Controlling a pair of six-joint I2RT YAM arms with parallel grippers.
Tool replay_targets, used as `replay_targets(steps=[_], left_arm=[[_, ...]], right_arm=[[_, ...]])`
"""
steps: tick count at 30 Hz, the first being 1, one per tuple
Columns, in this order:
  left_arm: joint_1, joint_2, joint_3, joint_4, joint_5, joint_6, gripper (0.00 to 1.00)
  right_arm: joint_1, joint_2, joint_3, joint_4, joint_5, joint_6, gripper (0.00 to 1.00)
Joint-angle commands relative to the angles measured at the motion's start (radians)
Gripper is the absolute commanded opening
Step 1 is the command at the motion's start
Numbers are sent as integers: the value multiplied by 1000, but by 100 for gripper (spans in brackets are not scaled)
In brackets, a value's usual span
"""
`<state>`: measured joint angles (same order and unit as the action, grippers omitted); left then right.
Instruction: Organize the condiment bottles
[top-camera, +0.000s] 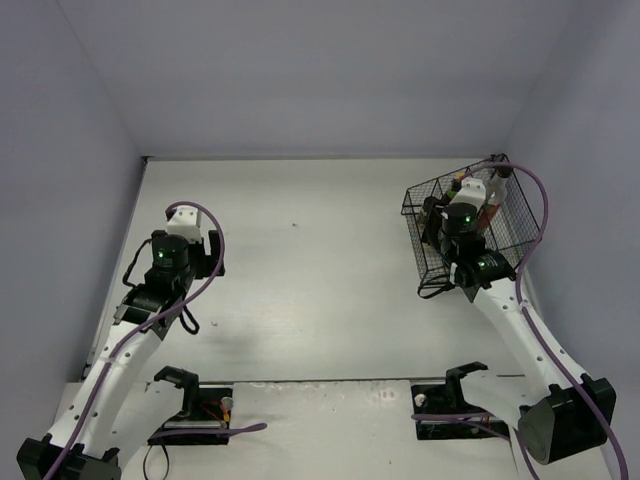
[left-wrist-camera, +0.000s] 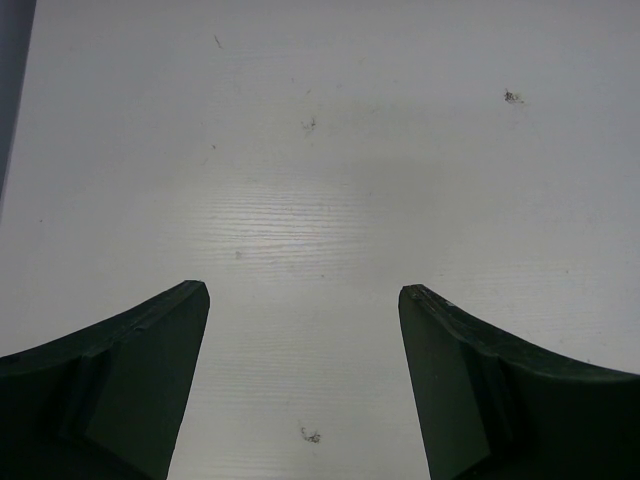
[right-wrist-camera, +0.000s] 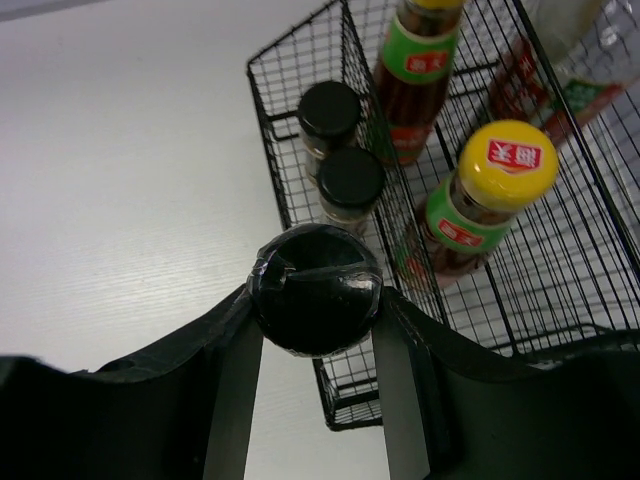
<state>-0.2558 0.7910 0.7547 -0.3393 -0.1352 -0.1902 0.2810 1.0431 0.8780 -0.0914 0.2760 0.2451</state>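
My right gripper (right-wrist-camera: 316, 295) is shut on the black lid of a short spice jar (right-wrist-camera: 315, 288) and holds it above the near left corner of the black wire basket (right-wrist-camera: 290, 150). Inside the basket stand two more black-lidded spice jars (right-wrist-camera: 330, 112) (right-wrist-camera: 351, 180), two reddish-brown sauce bottles with yellow caps (right-wrist-camera: 478, 195) (right-wrist-camera: 415, 70) and the tall clear glass bottle with a red label (right-wrist-camera: 560, 65). In the top view the right gripper (top-camera: 462, 215) hangs over the basket (top-camera: 420, 205). My left gripper (left-wrist-camera: 303, 295) is open and empty over bare table; it also shows in the top view (top-camera: 190, 222).
The white table (top-camera: 300, 260) is walled at the back and sides. The basket stands at the far right, close to the right wall. A purple cable (top-camera: 540, 200) loops over the basket's right side.
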Motion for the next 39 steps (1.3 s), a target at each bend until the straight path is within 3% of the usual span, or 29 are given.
replay_targets(steps=[1,13,19,26,32,39], left_arm=[[-7,5,17,56,2,-5,77],[-7,1,17,56,-3,-2,77],[-7,-1,17,54,-6,-2,77],[-7,-4,17,54,-7,0,77],[-7,-4,17,54,-6,0,77],[-8,-4,18,52,-9,0,77]], right_arm=[[-31,-9,-17,28,51,63,0],[-48,43,-142,153,54,115,1],[-49,81,-180,188,68,122,18],[-48,81,-198,213,68,120,51],[-48,46,-179,199,34,109,69],[-43,-6,-105,144,-50,74,74]])
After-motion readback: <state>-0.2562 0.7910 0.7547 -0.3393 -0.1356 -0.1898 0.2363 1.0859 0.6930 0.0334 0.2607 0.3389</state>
